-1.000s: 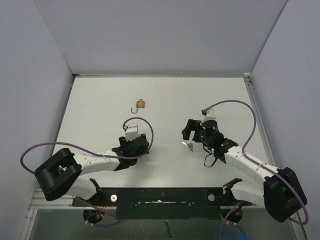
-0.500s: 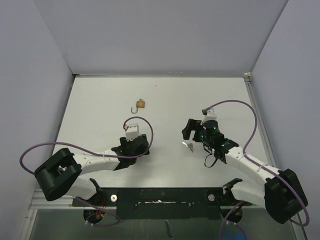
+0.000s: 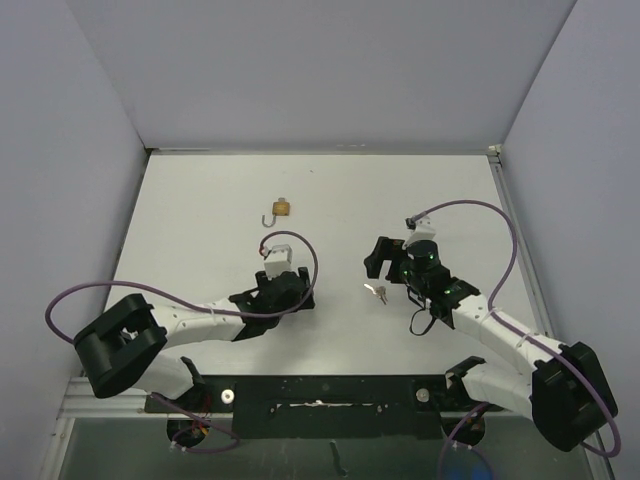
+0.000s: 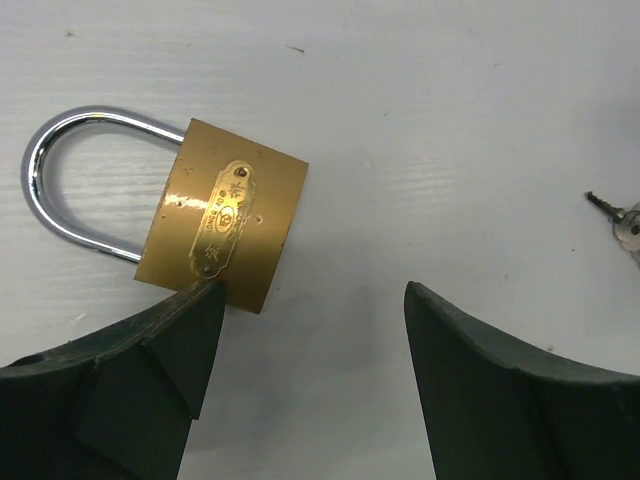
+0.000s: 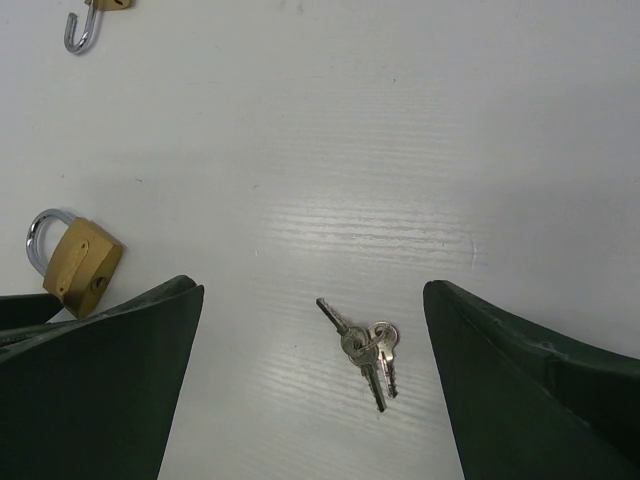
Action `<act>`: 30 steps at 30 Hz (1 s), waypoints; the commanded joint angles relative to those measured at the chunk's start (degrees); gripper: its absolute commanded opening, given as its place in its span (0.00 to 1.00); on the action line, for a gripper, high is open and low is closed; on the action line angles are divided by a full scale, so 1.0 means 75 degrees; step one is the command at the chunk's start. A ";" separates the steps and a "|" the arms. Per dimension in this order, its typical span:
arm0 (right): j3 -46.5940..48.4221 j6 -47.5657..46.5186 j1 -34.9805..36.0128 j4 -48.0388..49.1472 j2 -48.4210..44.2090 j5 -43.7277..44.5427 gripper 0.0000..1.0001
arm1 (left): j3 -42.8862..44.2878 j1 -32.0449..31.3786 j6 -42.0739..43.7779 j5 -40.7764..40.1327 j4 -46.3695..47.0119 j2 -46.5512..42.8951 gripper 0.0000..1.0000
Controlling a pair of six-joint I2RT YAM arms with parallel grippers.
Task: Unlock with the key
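Padlock (image 4: pixel 225 215): brass, flat on the table (image 4: pixel 450 120). In the left wrist view its shut shackle points to 9 o'clock and its long axis runs nearly level, with bare tabletop around it.
Left gripper (image 4: pixel 312 295): low over the padlock, jaws apart and empty, one fingertip at the body's lower corner.
Keys (image 5: pixel 365 350): a bunch at the padlock's 3 o'clock, blades on the 11-to-5 line, free on all sides.
Right gripper (image 5: pixel 310 295): arm reaching inward above the keys, jaws wide and empty.

White table (image 3: pixel 330 190) (faint wood grain showing); plain grey walls (image 3: pixel 300 70) enclose it on three sides.
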 commanded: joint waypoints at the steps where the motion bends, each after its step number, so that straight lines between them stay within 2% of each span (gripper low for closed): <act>1: -0.0009 -0.0025 0.0034 0.0254 -0.0262 0.0139 0.98 | 0.0214 -0.0040 -0.0054 0.0154 0.0871 0.0022 0.71; 9: 0.0067 0.0074 0.0022 -0.0039 -0.0260 0.0336 0.98 | 0.0192 -0.0072 -0.0004 -0.0007 0.0841 -0.0479 0.71; 16: 0.0627 0.0362 0.0027 -0.1429 0.0363 0.0703 0.99 | 0.0485 -0.0076 0.1092 -0.0416 0.0781 -0.1238 0.71; 21: 0.0488 0.0477 0.0043 -0.1570 0.0410 0.0083 0.83 | -0.0121 -0.0041 0.1537 -0.0351 0.1903 -0.1670 0.71; 24: 0.0391 0.0470 0.0111 -0.1582 0.0372 -0.0105 0.80 | -0.0490 -0.0010 0.1503 -0.0313 0.2262 -0.1933 0.71; 27: 0.0387 0.0496 0.0261 -0.1559 0.0299 0.0021 0.80 | -0.0464 0.0113 0.1355 -0.0224 0.1737 -0.2030 0.71; 30: 0.0436 0.0503 0.0268 -0.1516 0.0249 0.0132 0.82 | -0.0280 0.0301 0.1201 0.0575 0.0972 -0.1956 0.71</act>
